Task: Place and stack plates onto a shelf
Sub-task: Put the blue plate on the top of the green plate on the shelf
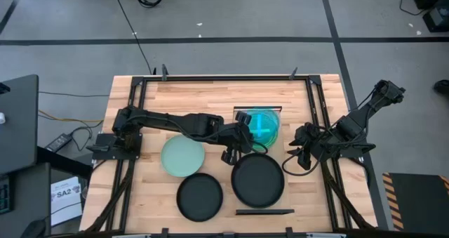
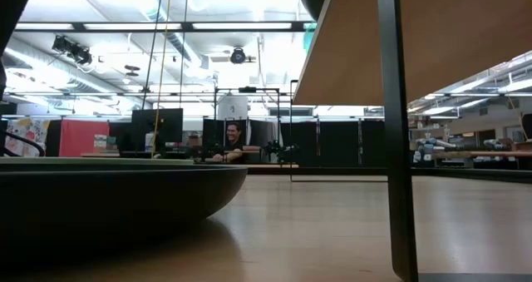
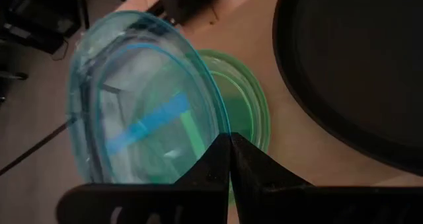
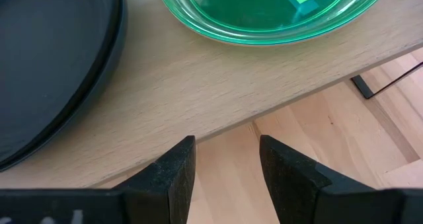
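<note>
Near table's middle: left hand (image 3: 229, 159) clamped on teal-blue plate (image 3: 142, 98) rim, tilted over lime-green plate (image 3: 244, 105) on shelf (image 4: 198, 85); right hand (image 4: 225, 164) apart, beside shelf edge.

A seated person (image 2: 233, 143) beyond the table — cables (image 1: 66, 129) on the grey floor.

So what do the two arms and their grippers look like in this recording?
Both arms are dark, near-black jointed links with black cables looped along them. The left gripper has two matte black wedge-shaped fingers on a flat black crossbar. The right gripper has two black, blocky fingers with angled tips on a similar bar, with faint pale lettering at its edge. No coloured markings show.
</note>
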Motion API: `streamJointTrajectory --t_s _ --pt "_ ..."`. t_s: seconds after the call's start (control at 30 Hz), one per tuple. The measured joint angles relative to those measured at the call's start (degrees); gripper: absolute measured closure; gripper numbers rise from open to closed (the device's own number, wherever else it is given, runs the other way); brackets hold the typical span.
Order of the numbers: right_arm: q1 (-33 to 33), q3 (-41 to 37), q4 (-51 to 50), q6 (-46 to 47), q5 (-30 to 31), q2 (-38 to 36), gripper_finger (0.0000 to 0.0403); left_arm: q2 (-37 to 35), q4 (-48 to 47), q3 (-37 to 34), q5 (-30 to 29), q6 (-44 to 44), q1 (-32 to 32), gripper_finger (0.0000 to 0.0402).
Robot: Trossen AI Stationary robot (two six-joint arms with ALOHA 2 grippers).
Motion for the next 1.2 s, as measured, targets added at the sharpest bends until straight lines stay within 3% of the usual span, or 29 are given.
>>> streamJointTrajectory --t_s 0.33,0.5,0.93,1.2 --pt "0.0 0.0 0.0 0.0 0.0 0.0 0.0228 2.5 -0.4 0.0 0.3 -0.1 0.0 0.0393" --pt "0.0 0.0 0.0 0.0 0.0 0.0 0.0228 2.4 -0.2 0.0 4.5 -0.1 0.4 0.0393" --pt "0.0 0.0 0.0 0.0 0.0 0.0 0.0228 2.7 -0.2 0.0 6.0 -0.5 1.3 0.0392" --pt "0.0 0.0 0.0 0.0 0.0 0.0 0.0228 2.7 -0.1 0.0 6.0 -1.9 1.4 0.0371"
